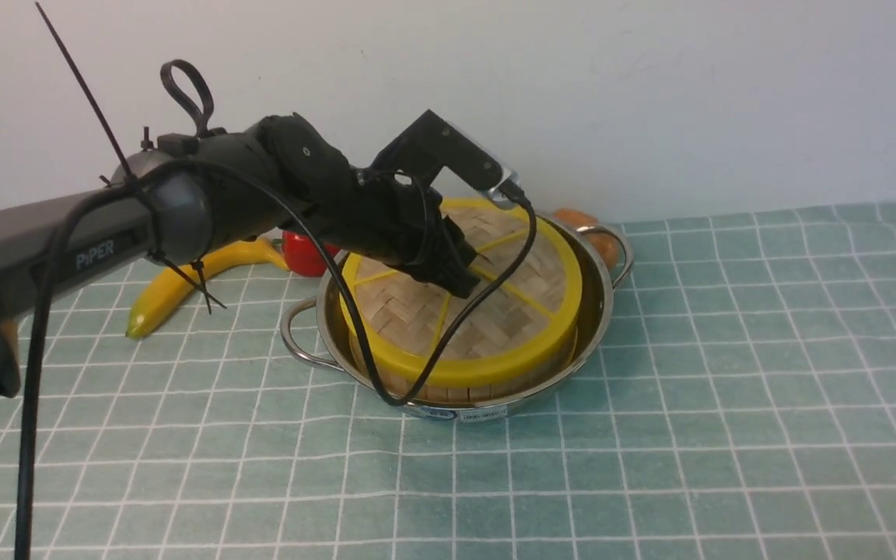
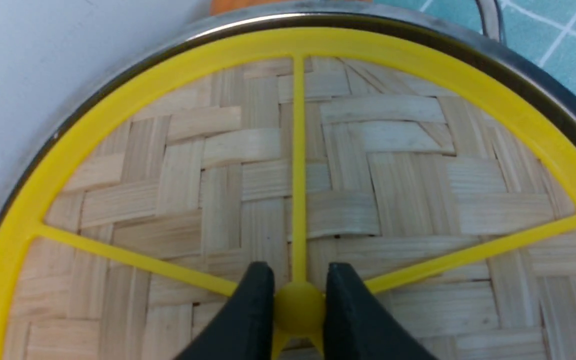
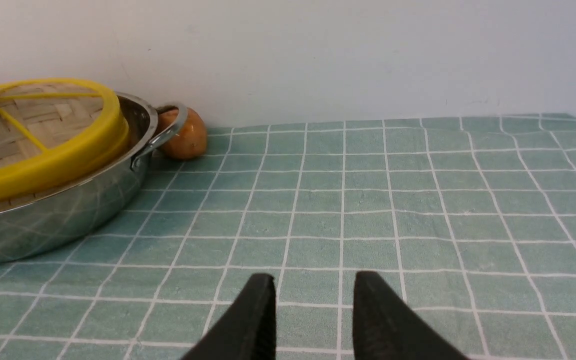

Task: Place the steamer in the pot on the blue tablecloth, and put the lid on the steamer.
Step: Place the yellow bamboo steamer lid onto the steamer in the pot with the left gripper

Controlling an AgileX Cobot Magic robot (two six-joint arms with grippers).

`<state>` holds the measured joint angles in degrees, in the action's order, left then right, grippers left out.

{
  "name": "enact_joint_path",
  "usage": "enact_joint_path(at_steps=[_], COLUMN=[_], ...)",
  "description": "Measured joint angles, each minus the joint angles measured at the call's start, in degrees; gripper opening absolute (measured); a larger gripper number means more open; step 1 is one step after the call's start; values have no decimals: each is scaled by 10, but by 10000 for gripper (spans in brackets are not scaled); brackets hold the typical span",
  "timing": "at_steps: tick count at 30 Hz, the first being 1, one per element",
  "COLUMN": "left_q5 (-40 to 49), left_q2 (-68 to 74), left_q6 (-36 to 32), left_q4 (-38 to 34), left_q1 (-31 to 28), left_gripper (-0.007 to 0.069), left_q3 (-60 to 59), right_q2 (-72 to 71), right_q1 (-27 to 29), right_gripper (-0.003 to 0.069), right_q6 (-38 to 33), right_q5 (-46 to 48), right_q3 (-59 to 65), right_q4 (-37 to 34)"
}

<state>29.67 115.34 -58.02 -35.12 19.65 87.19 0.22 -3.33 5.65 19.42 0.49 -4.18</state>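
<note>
The left claw (image 2: pixel 299 285) pinches the centre knob of the lid (image 1: pixel 460 295), which sits atop the steamer (image 1: pixel 448 385) inside the pot (image 1: pixel 596 311) on the blue tablecloth (image 1: pixel 728 389). The right claw (image 3: pixel 313 310) hovers over bare cloth, parted and empty.

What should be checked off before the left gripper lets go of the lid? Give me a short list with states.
1. Steamer sits inside the pot: ok.
2. Pot rests on the blue tablecloth: ok.
3. Lid lies over the steamer: ok, though it looks slightly tilted in the front view.
4. Left gripper is shut on the lid's centre knob: ok.
5. Lid rim seated all round: cannot tell.
6. Right gripper is empty and away from the pot: ok.
</note>
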Motion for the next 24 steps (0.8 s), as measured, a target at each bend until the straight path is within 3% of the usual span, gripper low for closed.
enact_joint_path(at_steps=[24], left_q5=[-7], left_q2=[-4], left_q6=[-1], left_q4=[-2], left_q1=[0], left_gripper=[120], left_q3=[0], right_q2=[0], right_q1=[0], right_gripper=[240], right_q6=[0], right_q5=[0], right_q3=[0], right_q4=[-1])
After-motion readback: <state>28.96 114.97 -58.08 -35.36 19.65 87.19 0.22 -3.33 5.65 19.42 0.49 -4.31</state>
